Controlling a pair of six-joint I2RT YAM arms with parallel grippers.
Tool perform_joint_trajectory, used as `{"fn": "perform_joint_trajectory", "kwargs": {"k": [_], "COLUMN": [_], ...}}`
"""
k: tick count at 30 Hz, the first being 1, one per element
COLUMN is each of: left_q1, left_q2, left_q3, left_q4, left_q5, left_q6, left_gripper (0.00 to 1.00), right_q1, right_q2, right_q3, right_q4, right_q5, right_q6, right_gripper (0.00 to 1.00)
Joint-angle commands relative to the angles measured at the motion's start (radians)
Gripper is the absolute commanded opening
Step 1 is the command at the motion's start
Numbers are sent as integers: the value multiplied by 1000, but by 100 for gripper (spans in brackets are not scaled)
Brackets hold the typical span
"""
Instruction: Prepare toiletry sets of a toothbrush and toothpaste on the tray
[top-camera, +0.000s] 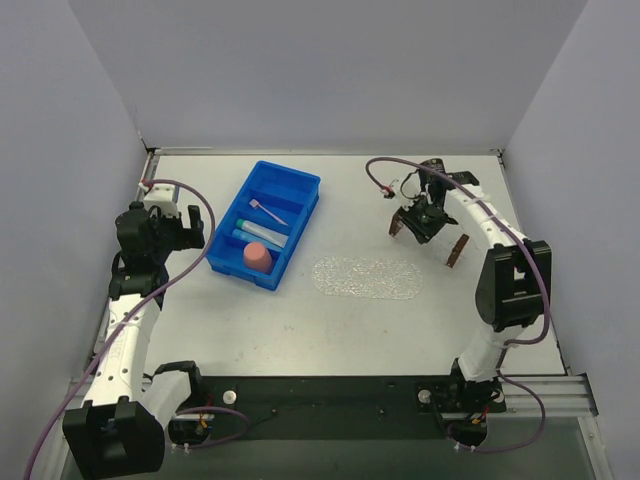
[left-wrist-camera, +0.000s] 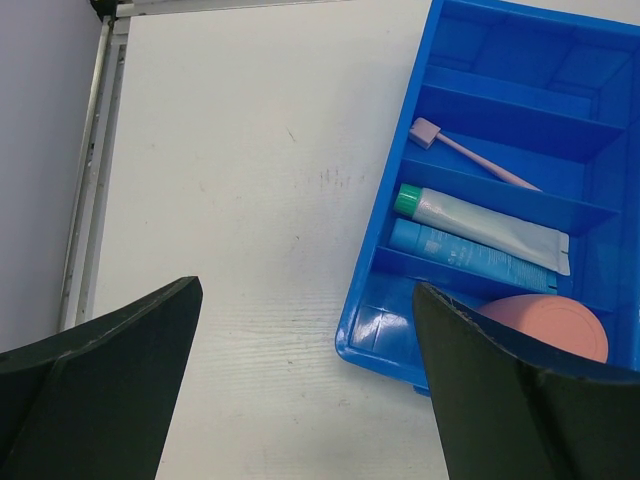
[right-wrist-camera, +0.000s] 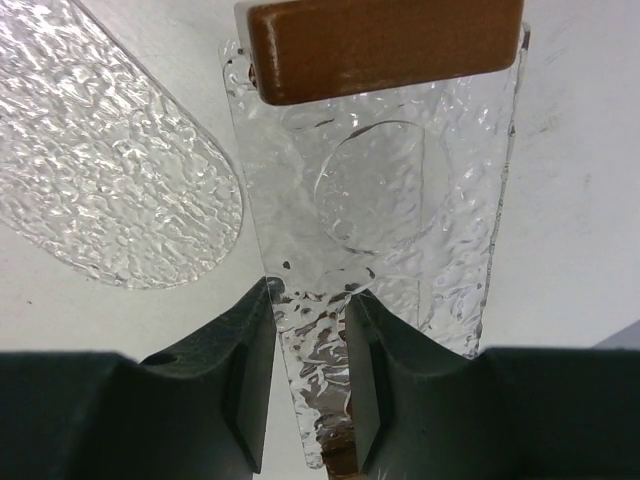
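The clear glittery tray (right-wrist-camera: 400, 200) with a brown block (right-wrist-camera: 385, 45) at its end stands between my right gripper's (right-wrist-camera: 310, 330) fingers, which are shut on its long side wall. In the top view that gripper (top-camera: 428, 218) holds the tray (top-camera: 445, 238) at the right rear of the table. The pink toothbrush (left-wrist-camera: 470, 157) lies in a middle slot of the blue bin (left-wrist-camera: 400, 345). A pale grey toothpaste tube (left-wrist-camera: 490, 225) and a brighter blue one (left-wrist-camera: 470, 257) lie side by side in the slot beside it. My left gripper (left-wrist-camera: 308, 300) stands open over bare table left of the bin.
A round pink cup (top-camera: 257, 257) sits in the bin's (top-camera: 300, 190) near end. A clear glittery oval sheet (top-camera: 368, 277) lies flat on the table mid-right, also seen beside the tray in the right wrist view (right-wrist-camera: 110, 160). Grey walls close in three sides.
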Motion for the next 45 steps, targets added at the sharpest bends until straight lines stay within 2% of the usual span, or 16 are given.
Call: {"fn": "perform_joint_trajectory", "kwargs": {"k": [1, 11, 21, 37, 45], "left_q1": [4, 4, 7, 10, 10], "left_q2": [3, -17, -40, -45, -42], "left_q3": [27, 24, 7, 7, -2], "left_q4": [23, 19, 9, 5, 16], "left_q5": [-1, -15, -21, -23, -21], "left_q6": [5, 11, 17, 27, 24], "left_gripper": [97, 97, 97, 97, 97], "right_q1": [52, 233, 333, 423, 497], "right_q2": [-126, -233, -301, -305, -253], "right_q3": [-28, -146, -275, -330, -298], "right_q4": [-19, 45, 196, 243, 252], "right_q5": [19, 58, 52, 27, 39], "right_q6": [-31, -36, -108, -137, -105], "right_gripper": [0, 0, 0, 0, 0]}}
